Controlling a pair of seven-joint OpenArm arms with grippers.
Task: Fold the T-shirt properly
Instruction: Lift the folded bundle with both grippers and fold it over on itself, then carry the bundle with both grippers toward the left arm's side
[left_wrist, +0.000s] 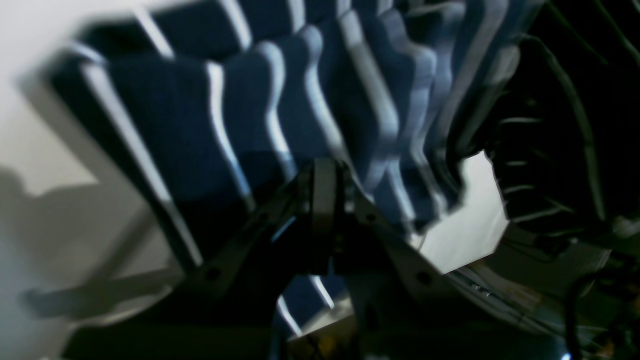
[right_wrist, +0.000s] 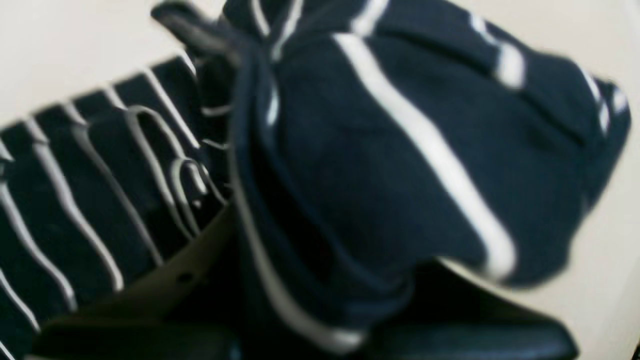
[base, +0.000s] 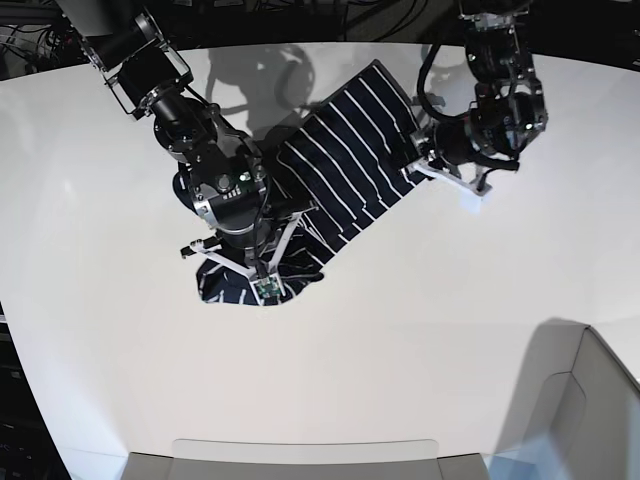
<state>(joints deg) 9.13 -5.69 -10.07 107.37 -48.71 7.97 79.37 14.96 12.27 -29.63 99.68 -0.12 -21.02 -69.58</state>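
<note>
The T-shirt (base: 345, 160), dark navy with thin white stripes, lies between my two grippers, mostly on the white table (base: 450, 330). The left gripper (base: 418, 163) holds its far right edge. In the left wrist view that gripper (left_wrist: 326, 175) is shut, pinching the rippled fabric (left_wrist: 200, 115). The right gripper (base: 262, 262) holds the near end, where the cloth bunches and droops onto the table. In the right wrist view the fabric (right_wrist: 380, 165) drapes over the gripper (right_wrist: 240, 260). Only dark gripper parts show there and the fingertips are hidden.
A grey bin rim (base: 300, 455) lies along the table's front edge. A pale box corner (base: 590, 400) stands at the front right. Cables and dark equipment run behind the far edge.
</note>
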